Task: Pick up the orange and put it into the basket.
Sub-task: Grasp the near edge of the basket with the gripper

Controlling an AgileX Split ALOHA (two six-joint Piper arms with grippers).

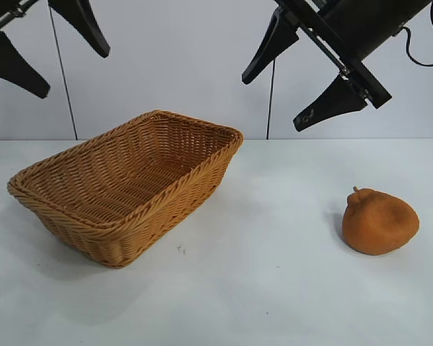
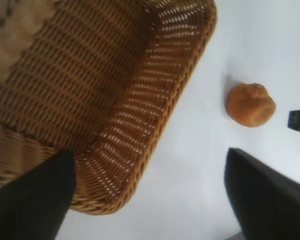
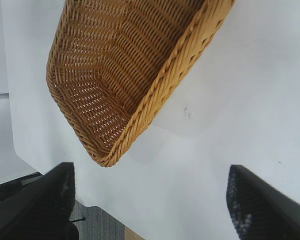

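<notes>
Orange, your lumpy matte orange-brown fruit [image 1: 380, 221], sits untouched on the white table [image 1: 274, 288] well right of the empty tan wicker basket [image 1: 126, 184], both left gripper [image 1: 43, 50] and right gripper [image 1: 296, 76] wide open above, holding nothing.

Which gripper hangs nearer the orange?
The right gripper, open above and just left of the orange; the left gripper hangs beyond the basket.
</notes>
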